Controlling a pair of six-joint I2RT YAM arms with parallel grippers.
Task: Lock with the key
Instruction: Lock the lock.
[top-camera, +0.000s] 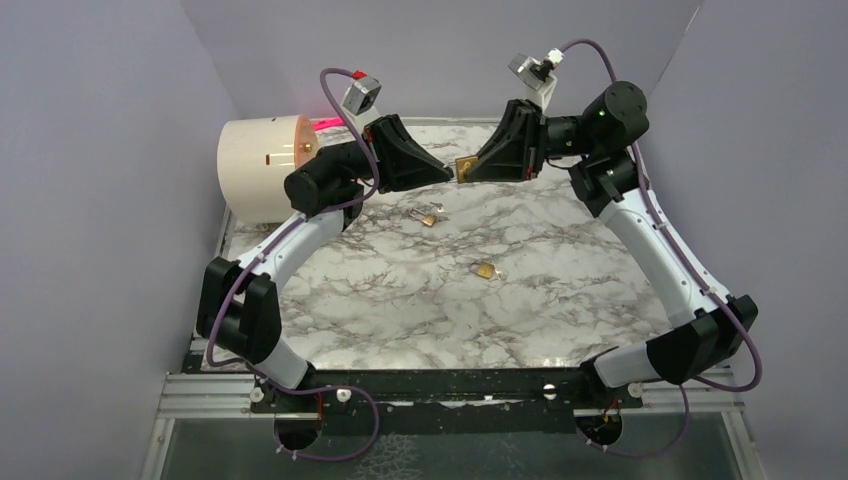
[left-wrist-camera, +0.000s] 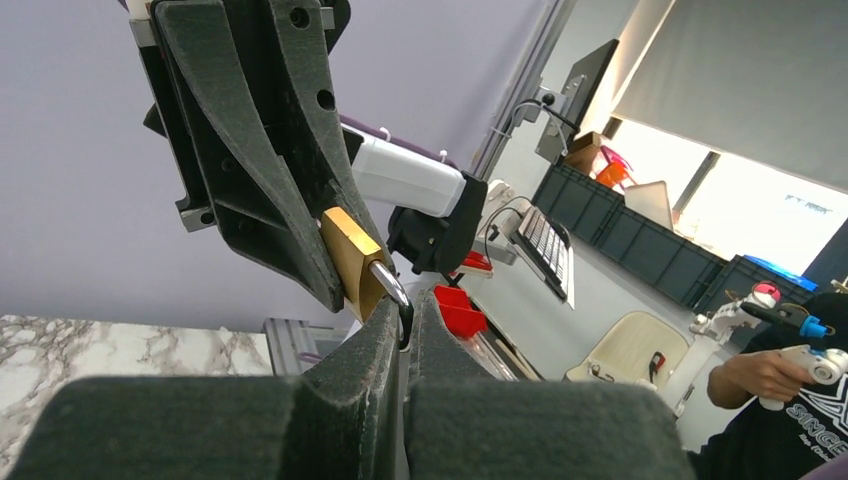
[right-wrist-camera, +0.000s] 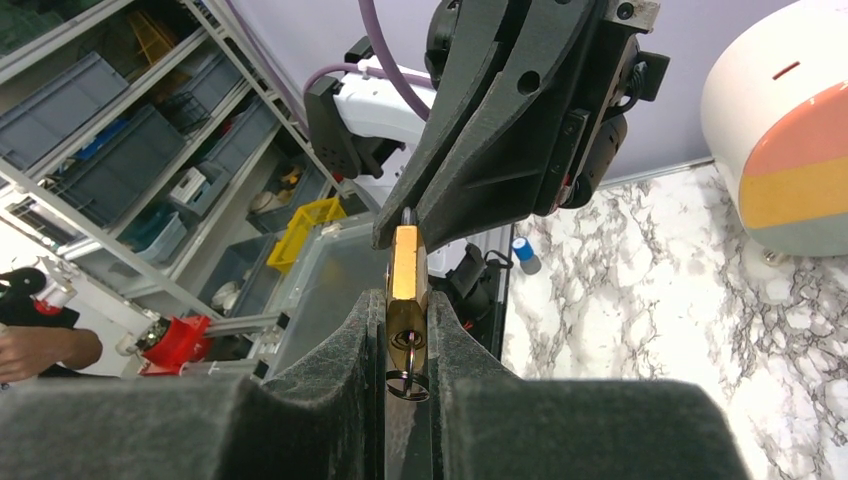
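two holds are taken on the small brass padlock (right-wrist-camera: 405, 262): body clamped by the right gripper (right-wrist-camera: 407, 305), curved steel shackle (left-wrist-camera: 390, 280) pinched by the left gripper (left-wrist-camera: 405, 320), steadying it for locking

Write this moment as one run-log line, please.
right hand: shut on small brass padlock | left hand: shut on steel shackle | both mid-air

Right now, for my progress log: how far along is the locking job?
Done: the padlock is off the table, its brass body clamped in the right gripper. In hand: the left gripper pinches the shackle in mid-air. Left: I cannot tell whether the shackle is seated or any key turned. One loose brass piece and a second brass piece lie on the table.
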